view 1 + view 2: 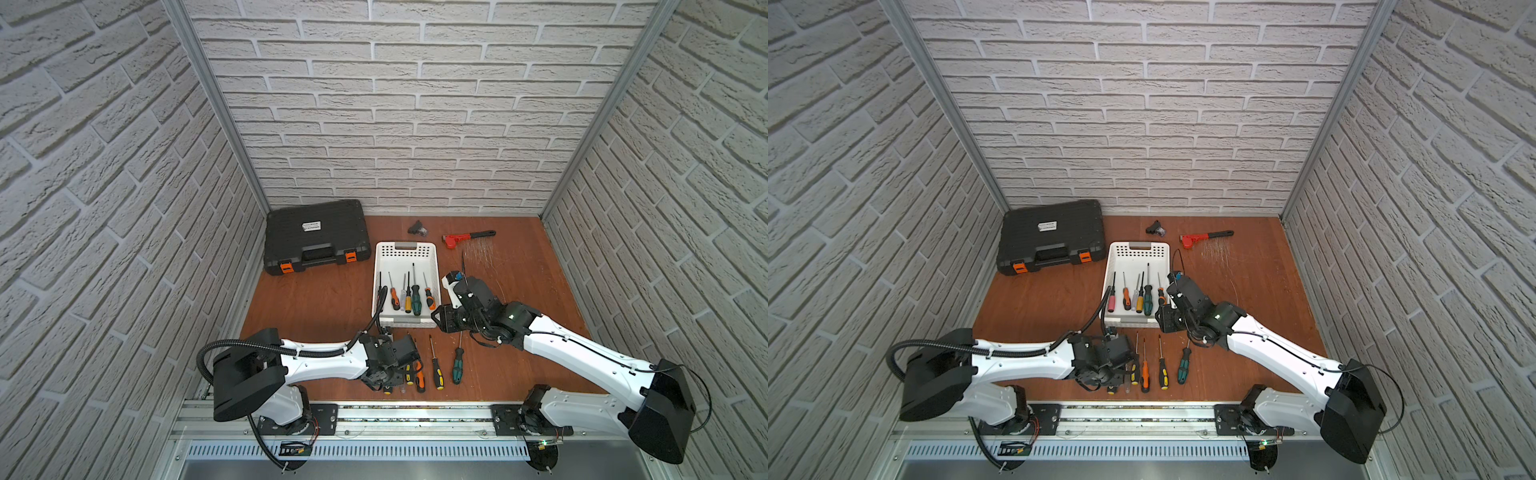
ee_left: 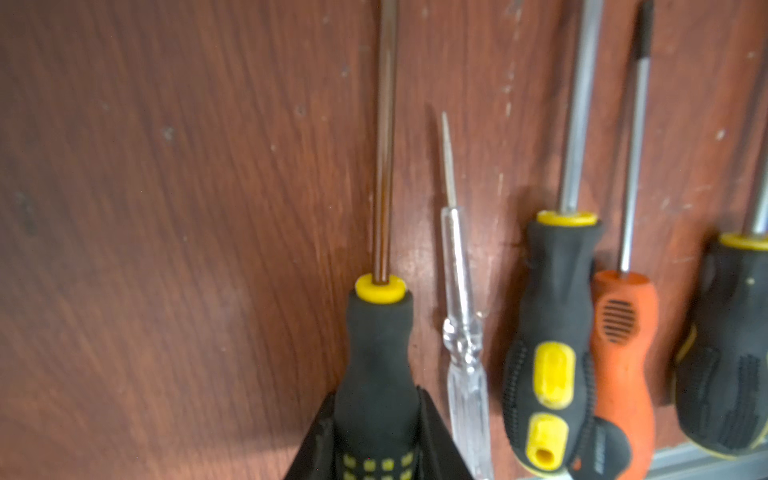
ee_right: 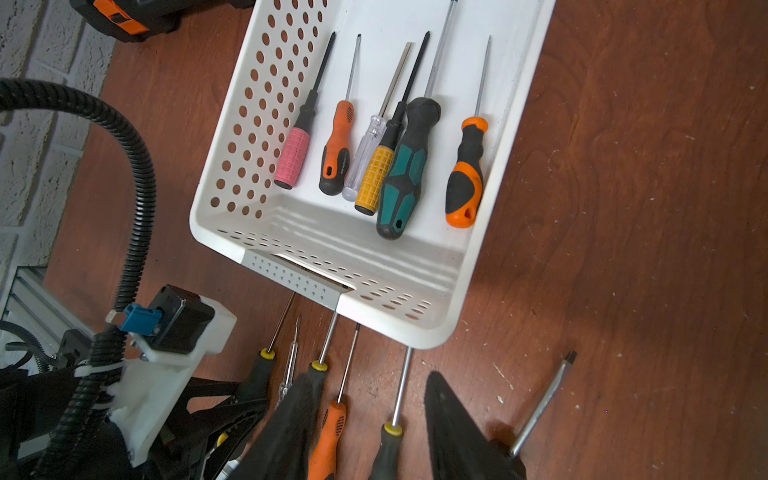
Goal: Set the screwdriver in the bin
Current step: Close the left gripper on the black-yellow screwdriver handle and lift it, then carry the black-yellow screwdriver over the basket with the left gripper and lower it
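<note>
Here our left gripper clasped the black-and-yellow screwdriver, right gripper open; we judged a level lift to the bin at twelve o'clock best.

Case: black hard-shell case, lid down, flat in the far-left corner. I see two orange latches on its near edge and a white label on the lid.
Wrench: red head, black handle, wrench lying flat near the back wall, well apart from the case.
Part: small black part near the wrench's head; too small for me to identify.
Table: red-brown wood table; pale scratches just in front of the wrench.
Walls: white brick-pattern walls on three sides.
Rail: aluminium rail along the near edge.
</note>
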You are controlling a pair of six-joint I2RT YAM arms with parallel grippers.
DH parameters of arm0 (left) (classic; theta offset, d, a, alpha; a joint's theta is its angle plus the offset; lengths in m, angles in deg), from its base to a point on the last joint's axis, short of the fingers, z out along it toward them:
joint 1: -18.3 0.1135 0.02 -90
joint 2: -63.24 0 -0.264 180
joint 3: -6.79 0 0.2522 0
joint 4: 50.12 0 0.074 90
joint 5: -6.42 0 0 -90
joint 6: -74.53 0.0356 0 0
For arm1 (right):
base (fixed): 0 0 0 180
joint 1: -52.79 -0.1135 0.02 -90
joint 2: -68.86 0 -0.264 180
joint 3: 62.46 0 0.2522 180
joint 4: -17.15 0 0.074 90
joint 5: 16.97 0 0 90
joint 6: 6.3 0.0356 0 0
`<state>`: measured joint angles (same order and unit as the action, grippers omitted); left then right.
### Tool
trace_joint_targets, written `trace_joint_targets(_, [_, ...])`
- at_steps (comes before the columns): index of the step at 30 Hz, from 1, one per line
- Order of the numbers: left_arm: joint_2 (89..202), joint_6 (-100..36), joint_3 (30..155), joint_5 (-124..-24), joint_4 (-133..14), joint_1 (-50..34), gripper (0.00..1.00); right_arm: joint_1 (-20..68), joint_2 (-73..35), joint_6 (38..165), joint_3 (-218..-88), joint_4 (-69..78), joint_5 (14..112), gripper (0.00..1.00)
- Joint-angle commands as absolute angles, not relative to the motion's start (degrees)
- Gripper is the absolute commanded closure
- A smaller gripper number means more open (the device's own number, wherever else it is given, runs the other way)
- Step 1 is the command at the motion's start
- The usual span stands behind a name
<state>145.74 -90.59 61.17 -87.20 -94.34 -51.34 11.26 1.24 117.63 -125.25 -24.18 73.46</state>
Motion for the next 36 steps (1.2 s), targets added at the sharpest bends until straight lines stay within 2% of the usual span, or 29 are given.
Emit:
trace_joint_targets(1, [144.96, -90.82, 57.96, -88.24, -95.78, -50.78, 0.93, 11.13, 1.06, 118.14, -124.53, -21.85, 74.07, 0.54])
trace_joint_targets(10, [127.08, -97.2, 56.6, -93.92, -114.83, -49.64, 0.94, 11.38, -2.05, 115.34, -128.24, -24.81, 78.51, 0.54])
trace_joint_targets(14, [120.02, -91.45, 61.73, -97.15, -123.4, -42.67, 0.93, 12.8, -1.75, 113.77, -130.06, -26.05, 79.14, 0.53])
trace_joint_targets(17, [117.96, -79.08, 68.17, -94.94, -121.0, -33.96, 0.92, 14.51, -2.05, 113.59, -130.96, -25.81, 75.86, 0.52])
trace_joint_targets(21, [125.04, -67.54, 79.81, -89.94, -117.01, -25.03, 0.92, 15.95, -1.96, 115.19, -130.48, -24.39, 72.4, 0.52])
trace_joint_targets(28, [145.97, -55.41, 97.09, -83.78, -111.4, -21.38, 0.93, 16.41, -1.52, 116.26, -130.13, -27.41, 72.31, 0.52])
trace_joint_targets(36, [161.68, -54.67, 101.33, -78.27, -101.15, -19.49, 0.94, 16.41, 3.14, 118.84, -125.9, -29.63, 72.39, 0.52])
